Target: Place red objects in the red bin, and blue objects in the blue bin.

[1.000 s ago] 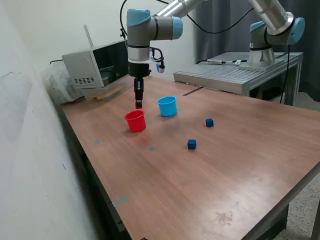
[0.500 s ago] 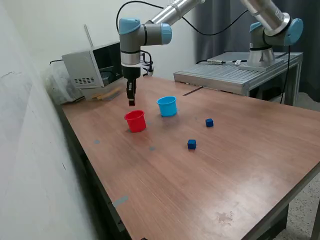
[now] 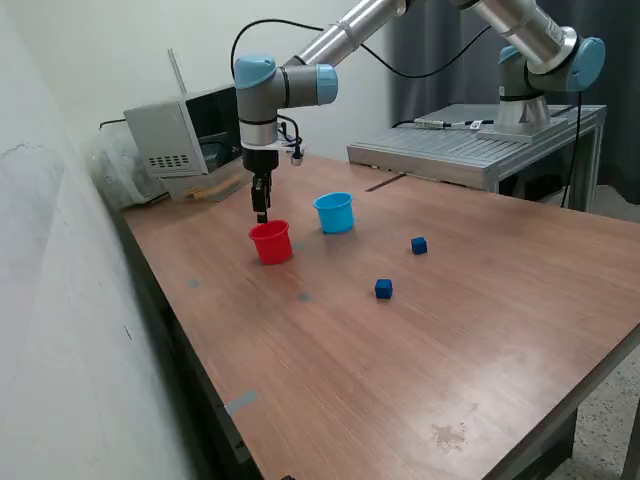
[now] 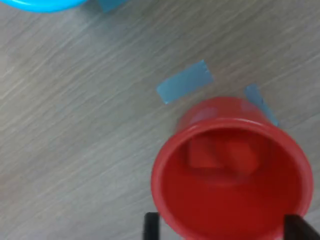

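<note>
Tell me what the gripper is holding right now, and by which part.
Nothing. The gripper hangs open above the red cup, fingertips apart and bare in the wrist view. Two red cubes already lie inside the cup.

A wooden table (image 3: 420, 350) stands against a white wall (image 3: 60, 300), a dark curtain (image 3: 450, 50) behind

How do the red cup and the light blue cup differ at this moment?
The red cup sits directly under the gripper; the light blue cup stands apart, toward the exterior view's right. In the wrist view the red cup holds two red cubes; the light blue cup's contents cannot be seen in either view. Both are upright on the table, round, tapered and about the same size.
</note>
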`<control>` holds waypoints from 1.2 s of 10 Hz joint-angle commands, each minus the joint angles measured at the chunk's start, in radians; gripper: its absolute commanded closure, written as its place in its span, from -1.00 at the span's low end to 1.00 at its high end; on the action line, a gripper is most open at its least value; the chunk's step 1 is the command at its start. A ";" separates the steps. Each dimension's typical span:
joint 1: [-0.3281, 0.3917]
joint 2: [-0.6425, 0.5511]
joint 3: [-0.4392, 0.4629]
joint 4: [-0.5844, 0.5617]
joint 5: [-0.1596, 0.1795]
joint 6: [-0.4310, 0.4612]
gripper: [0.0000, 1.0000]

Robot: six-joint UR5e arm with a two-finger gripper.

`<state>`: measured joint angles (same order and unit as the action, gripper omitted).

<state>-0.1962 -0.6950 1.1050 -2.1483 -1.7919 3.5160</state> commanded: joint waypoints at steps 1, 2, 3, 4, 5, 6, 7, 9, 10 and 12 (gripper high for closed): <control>0.001 -0.007 -0.002 0.011 0.006 -0.055 -1.00; 0.014 -0.029 0.002 0.051 0.012 -0.063 -1.00; 0.039 -0.052 0.001 0.097 0.054 -0.083 -1.00; 0.096 -0.069 0.001 0.102 0.131 -0.153 -1.00; 0.127 -0.086 0.004 0.102 0.164 -0.199 -1.00; 0.185 -0.089 0.004 0.102 0.169 -0.283 -1.00; 0.211 -0.092 0.006 0.102 0.204 -0.354 -1.00; 0.230 -0.097 0.006 0.111 0.293 -0.512 -1.00; 0.250 -0.081 0.006 0.116 0.295 -0.564 -1.00; 0.270 -0.031 0.009 0.152 0.295 -0.662 -1.00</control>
<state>0.0553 -0.7580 1.1125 -2.0192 -1.5030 2.9306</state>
